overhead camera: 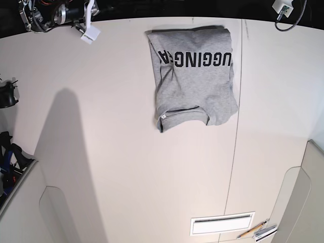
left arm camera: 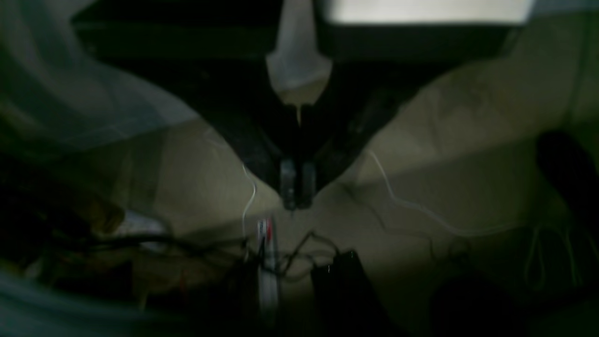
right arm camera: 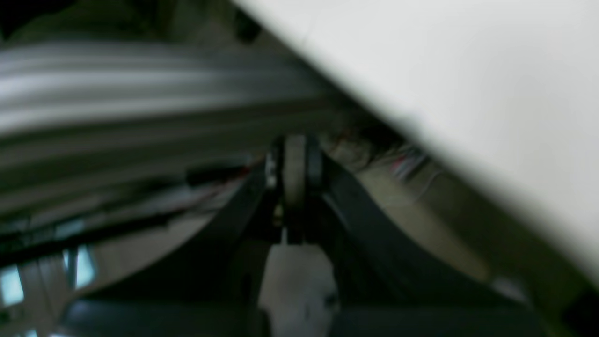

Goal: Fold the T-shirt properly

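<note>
The T-shirt (overhead camera: 195,86) lies folded into a compact grey rectangle at the far middle of the white table (overhead camera: 126,152). Its black lettering faces up and its neck end points toward the near side. Part of an arm shows at the far left of the base view. In the dim, blurred left wrist view, my left gripper (left arm camera: 296,189) hangs shut with nothing in it, above a floor with cables. My right gripper (right arm camera: 295,164) looks shut and holds nothing, beside the table's white edge (right arm camera: 444,70). Both are away from the shirt.
A slotted vent (overhead camera: 223,223) and a pencil (overhead camera: 258,230) sit at the near right of the table. A white tag (overhead camera: 90,34) hangs from the arm at the far left corner. Cables and a dark box (left arm camera: 341,281) lie on the floor below my left gripper.
</note>
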Controlling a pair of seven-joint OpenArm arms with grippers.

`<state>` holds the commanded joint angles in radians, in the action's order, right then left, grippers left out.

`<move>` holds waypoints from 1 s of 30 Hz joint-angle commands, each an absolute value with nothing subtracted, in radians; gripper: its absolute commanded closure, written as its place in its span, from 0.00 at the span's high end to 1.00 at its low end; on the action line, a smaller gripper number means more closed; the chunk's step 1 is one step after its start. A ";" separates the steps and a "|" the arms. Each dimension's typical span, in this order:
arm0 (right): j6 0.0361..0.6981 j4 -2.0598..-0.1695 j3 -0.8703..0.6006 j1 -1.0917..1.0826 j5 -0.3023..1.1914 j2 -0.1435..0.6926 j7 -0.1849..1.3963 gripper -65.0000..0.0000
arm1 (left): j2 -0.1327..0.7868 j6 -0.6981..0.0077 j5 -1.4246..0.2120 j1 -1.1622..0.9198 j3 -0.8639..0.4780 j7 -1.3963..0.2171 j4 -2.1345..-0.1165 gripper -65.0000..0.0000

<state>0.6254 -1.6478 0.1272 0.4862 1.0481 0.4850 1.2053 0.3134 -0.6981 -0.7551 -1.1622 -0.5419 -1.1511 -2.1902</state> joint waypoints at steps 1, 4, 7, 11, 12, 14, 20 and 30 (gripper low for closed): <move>0.625 -1.647 0.155 0.495 1.028 0.488 1.205 0.00 | 0.314 -0.698 -0.753 -1.182 -0.542 -1.160 -2.186 0.00; 0.625 -1.646 0.233 0.511 0.956 0.487 1.205 0.00 | 0.317 -0.698 -0.716 -1.223 -0.540 -1.160 -2.129 0.00; 0.613 -1.634 0.319 0.511 0.847 0.487 1.168 0.00 | 0.345 -0.698 -0.714 -1.223 -0.484 -1.139 -1.975 0.00; 0.605 -1.592 0.421 0.509 0.754 0.487 1.111 0.00 | 0.402 -0.698 -0.622 -1.161 -0.290 -1.064 -1.714 0.00; 0.605 -1.578 0.439 0.510 0.741 0.487 1.106 0.00 | 0.402 -0.698 -0.582 -1.134 -0.244 -1.045 -1.650 0.00; 0.605 -1.542 0.469 0.509 0.715 0.487 1.093 0.00 | 0.402 -0.698 -0.528 -1.080 -0.160 -1.010 -1.524 0.00; 0.598 -1.407 0.495 0.486 0.646 0.484 1.028 0.00 | 0.401 -0.698 -0.505 -0.876 0.035 -0.918 -1.229 0.00; 0.579 -1.053 0.500 0.336 0.553 0.430 0.956 0.00 | 0.395 -0.698 -0.520 -0.510 0.348 -0.840 -0.909 0.00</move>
<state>0.5789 -1.0531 0.4995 0.3355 0.5529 0.4301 0.9562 0.3950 -0.6981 -0.5198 -0.5098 0.3481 -0.8398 -0.9092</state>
